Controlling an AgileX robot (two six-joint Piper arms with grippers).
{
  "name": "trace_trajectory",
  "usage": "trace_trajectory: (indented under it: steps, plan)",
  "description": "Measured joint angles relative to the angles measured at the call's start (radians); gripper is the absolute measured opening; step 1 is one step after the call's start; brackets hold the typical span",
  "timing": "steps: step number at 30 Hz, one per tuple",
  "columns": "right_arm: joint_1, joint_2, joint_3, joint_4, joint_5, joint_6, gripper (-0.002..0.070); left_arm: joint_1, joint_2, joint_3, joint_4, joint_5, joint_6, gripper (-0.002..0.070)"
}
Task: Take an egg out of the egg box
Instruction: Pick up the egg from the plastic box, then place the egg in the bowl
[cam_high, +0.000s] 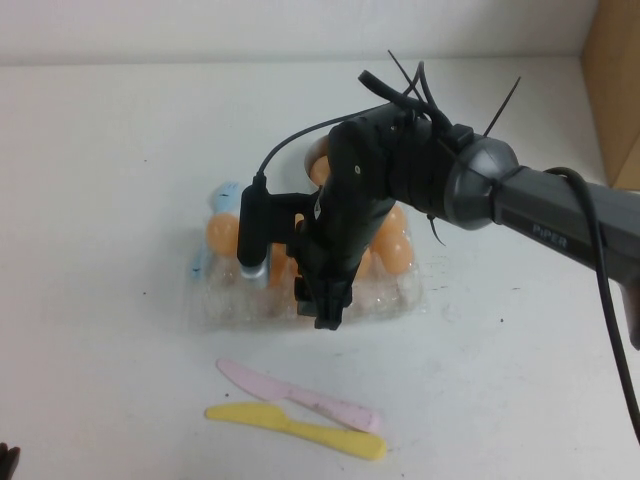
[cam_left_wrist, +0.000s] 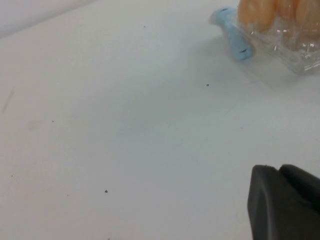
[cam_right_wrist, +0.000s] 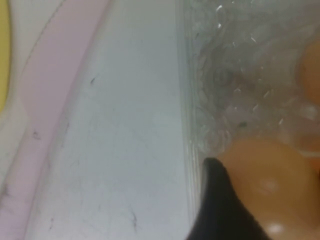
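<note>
Clear plastic egg box (cam_high: 400, 295) sits under the right gripper (cam_high: 325, 300), whose finger (cam_right_wrist: 220, 210) touches an egg (cam_right_wrist: 270, 185); its grip cannot be told. Left gripper (cam_left_wrist: 285, 205) hovers well apart, opening unclear.

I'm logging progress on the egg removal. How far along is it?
Reaching is done: the right gripper is down at the egg box, near its front edge. In hand: one finger lies against an egg sitting low beside the crinkly plastic. Lifting it out remains. The left gripper is over bare table.
</note>
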Motion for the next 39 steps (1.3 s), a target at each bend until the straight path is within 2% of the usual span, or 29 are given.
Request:
trace_trajectory:
  steps: [6,12,22,32,39]
  plan:
    - [0.0,0.0,0.0,-0.006,0.003,0.0,0.034,0.0,0.0,0.0,0.0,0.0,0.0,-0.0004]
    - [0.0,-0.013,-0.059,-0.024,0.095,0.008,0.0339,0.0,0.0,0.0,0.0,0.0,0.0,-0.0004]
    - [-0.002,-0.037,-0.259,-0.105,0.238,0.155,0.0339,0.0,0.0,0.0,0.0,0.0,0.0,-0.0004]
    - [-0.166,-0.018,-0.337,-0.193,0.011,0.395,0.0339,0.0,0.0,0.0,0.0,0.0,0.0,-0.0004]
    - [-0.238,0.086,-0.338,-0.138,-0.081,0.443,0.0339,0.0,0.0,0.0,0.0,0.0,0.0,-0.0004]
